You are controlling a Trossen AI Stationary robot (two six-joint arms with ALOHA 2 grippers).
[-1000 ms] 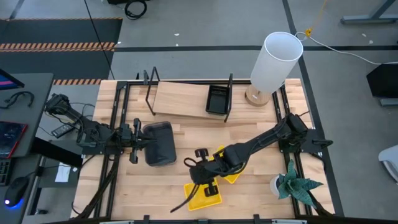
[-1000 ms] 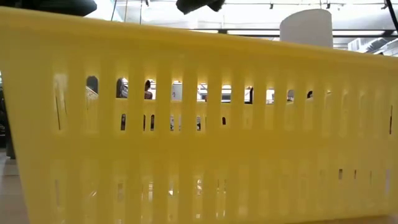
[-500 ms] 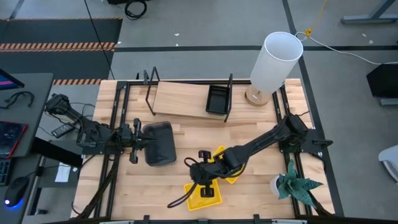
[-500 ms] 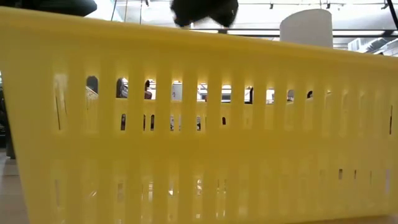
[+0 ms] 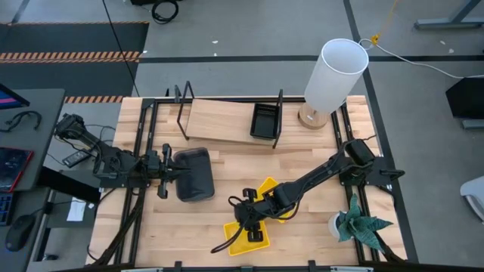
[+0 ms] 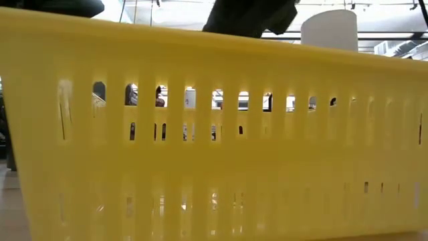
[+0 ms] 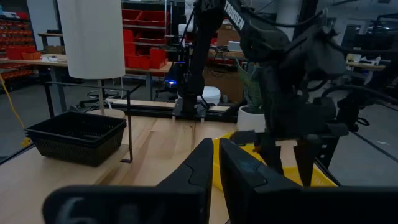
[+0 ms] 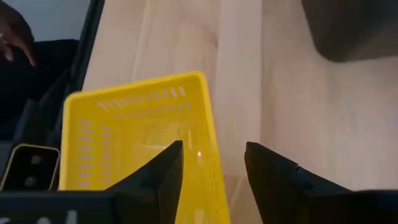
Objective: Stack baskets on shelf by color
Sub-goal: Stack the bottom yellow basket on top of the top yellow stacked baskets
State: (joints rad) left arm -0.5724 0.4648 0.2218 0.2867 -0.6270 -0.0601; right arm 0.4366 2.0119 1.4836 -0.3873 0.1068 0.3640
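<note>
A yellow basket (image 5: 246, 236) lies on the wooden surface (image 5: 318, 234) at lower centre of the overhead frame. The right pincer (image 5: 252, 217) hangs above its rim, fingers spread and holding nothing, apparently lining up a grasp. At centre left, the left pincer (image 5: 168, 174) is clenched on nothing, above a grey basket (image 5: 193, 174). The shelf (image 5: 219, 121), top centre, carries a black basket (image 5: 264, 121).
</note>
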